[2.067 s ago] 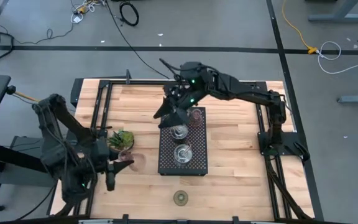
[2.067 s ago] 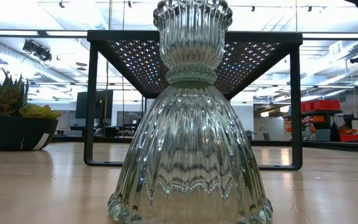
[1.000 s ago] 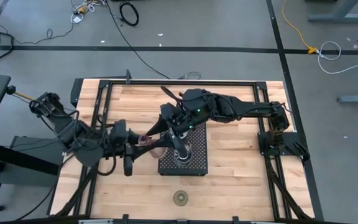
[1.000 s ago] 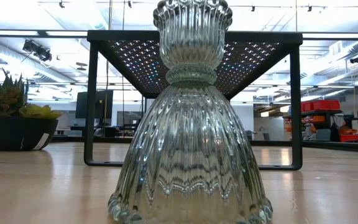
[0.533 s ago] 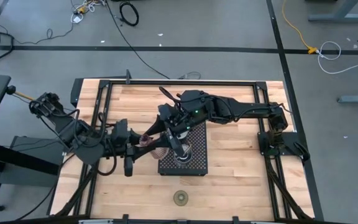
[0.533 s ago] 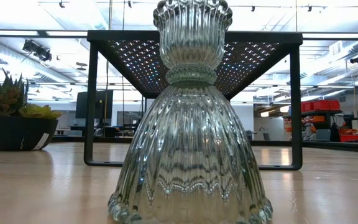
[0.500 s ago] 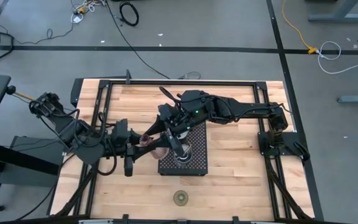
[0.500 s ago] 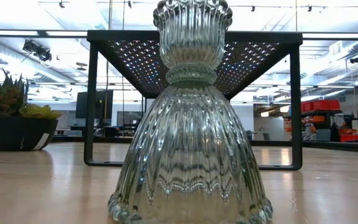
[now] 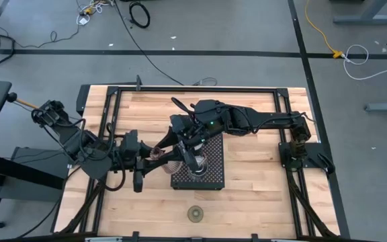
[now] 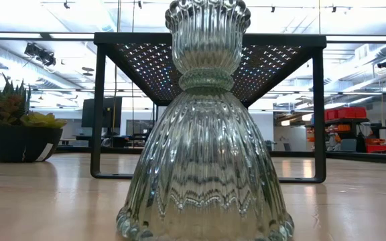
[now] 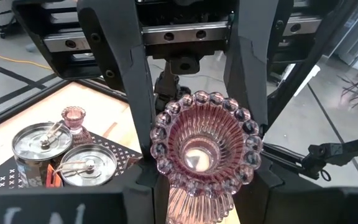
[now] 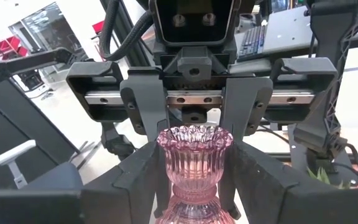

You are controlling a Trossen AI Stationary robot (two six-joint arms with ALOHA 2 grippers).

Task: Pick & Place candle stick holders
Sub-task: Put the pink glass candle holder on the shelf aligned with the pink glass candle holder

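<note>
Nearest the counter's (image 9: 261,195) front edge, a ribbed olive-tinted glass holder (image 10: 203,134) is standing upright by itself. Beyond it, the black perforated tray (image 10: 210,40) is standing on its legs, and a potted plant (image 10: 15,127) is sitting off to one side of it. On the tray two silver cups (image 11: 39,140) are sitting side by side with a small pink holder (image 11: 73,118) just behind them. Above the tray's left edge, the left claw (image 9: 154,154) is clenching a pink ribbed candle holder (image 11: 201,143) in the air. The right claw (image 9: 166,151) is facing it and flanking the same holder; I cannot tell whether it is gripping.
</note>
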